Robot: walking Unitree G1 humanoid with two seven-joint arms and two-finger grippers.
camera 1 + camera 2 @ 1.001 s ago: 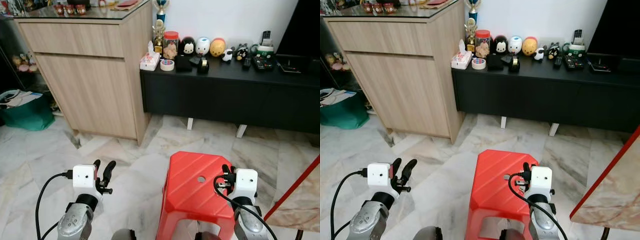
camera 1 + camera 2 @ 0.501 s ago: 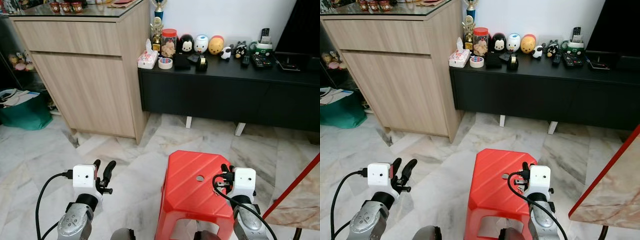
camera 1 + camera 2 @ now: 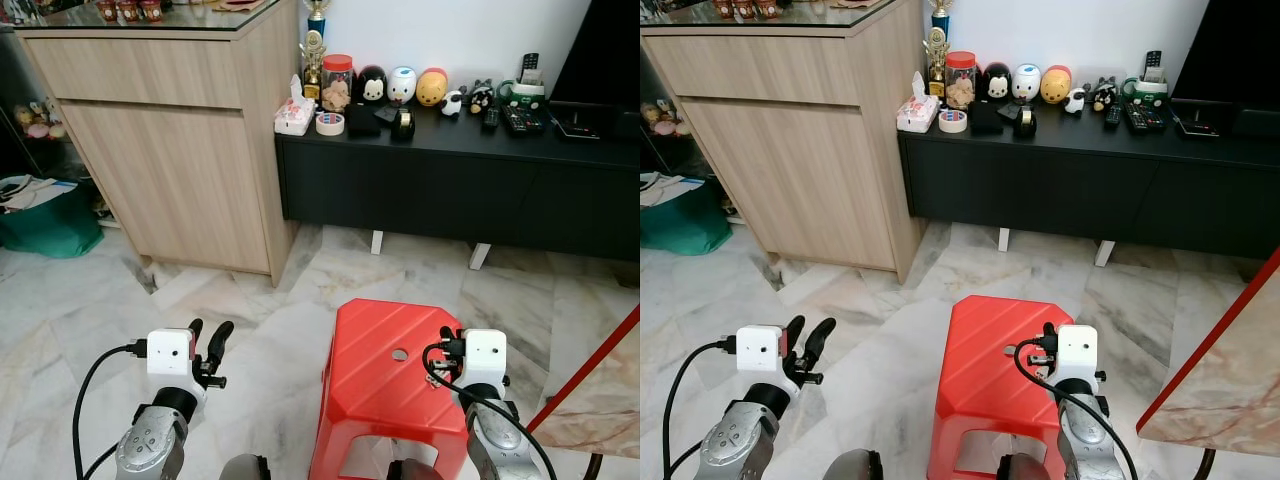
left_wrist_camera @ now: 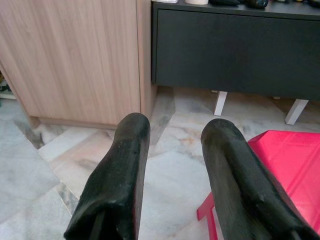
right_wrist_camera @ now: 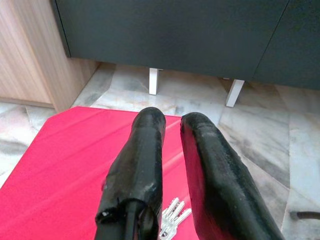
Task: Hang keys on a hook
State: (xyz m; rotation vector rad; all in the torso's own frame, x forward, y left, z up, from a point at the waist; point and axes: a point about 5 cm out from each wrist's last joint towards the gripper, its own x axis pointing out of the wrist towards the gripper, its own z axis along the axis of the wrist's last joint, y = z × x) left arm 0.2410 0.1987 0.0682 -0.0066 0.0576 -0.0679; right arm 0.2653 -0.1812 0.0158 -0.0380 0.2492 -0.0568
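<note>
Red plastic made up the stool (image 3: pixel 390 385), and the keys (image 5: pixel 172 216) lay on its top, seen just under the right gripper (image 5: pixel 172 130) in the right wrist view. That gripper hung over the stool with a small gap between its fingers and held nothing. The left gripper (image 4: pixel 172 142) was off to the side over the floor (image 3: pixel 250 310), its fingers well apart, and it held nothing too. So the job looked to be at its very start: the keys had not been picked up yet. The next move would likely be for the right gripper to go down, close on the keys and lift them. The keys were flat and thin on smooth plastic, so they might slide or be hard to pinch. After that the robot would need to find a hook, and none could be made out in these pictures. Ahead stood a wood cabinet (image 3: pixel 170 150) and beside it a long black unit (image 3: pixel 450 190). On the unit sat a jar (image 3: pixel 338 83), round toy heads (image 3: pixel 403 86), tape (image 3: pixel 330 124), a tissue pack (image 3: pixel 295 115) and remotes (image 3: pixel 520 120). A green bag (image 3: pixel 50 225) sat on the floor by the cabinet. A table edge (image 3: pixel 1230 370) stood near the stool on the right, so the robot would have to step around both.
</note>
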